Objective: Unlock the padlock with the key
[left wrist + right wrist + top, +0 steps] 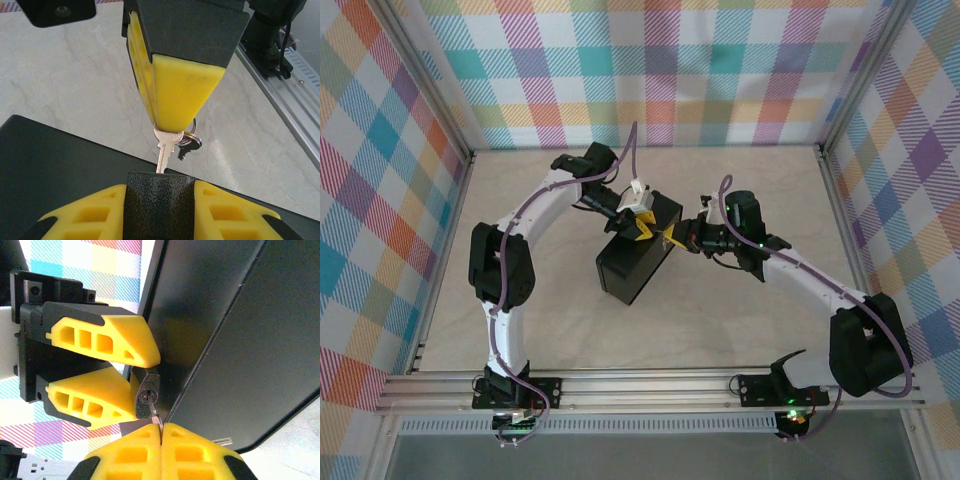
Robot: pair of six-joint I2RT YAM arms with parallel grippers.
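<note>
The left jaws are clamped on the padlock [146, 396]. Their yellow fingers [100, 335] pinch its small dark body from either side, just beside the edge of the black box [240, 340] that sits on the bench [75, 75]. Whether the padlock hangs from the box I cannot tell.

The right jaws are clenched tight, fingertips [192, 452] pressed together on the head of the key [165, 145]. A key ring [192, 140] and what looks like a second key dangle just behind it.

What the next move turns on is the line between the two. The padlock lies dead ahead of the right jaws, with its keyhole face turned toward them. The key's blade runs straight out from those fingertips, along the same line as the keyway. In the right wrist view the tip meets the slot, but the fingertips crowd the spot, so I cannot tell how deep it has gone.

Both arms are right at the lock, the left as the vice and the right as the one to act. To my eye the right needs to push straight along the blade's long axis and then twist about it. Any sideways lean could jam the thin blade or let the head slip between the pads.

I can read no brand, stamp or lettering on the padlock, the key or the box. The key's head looks plain, and it is too small to be sure.
</note>
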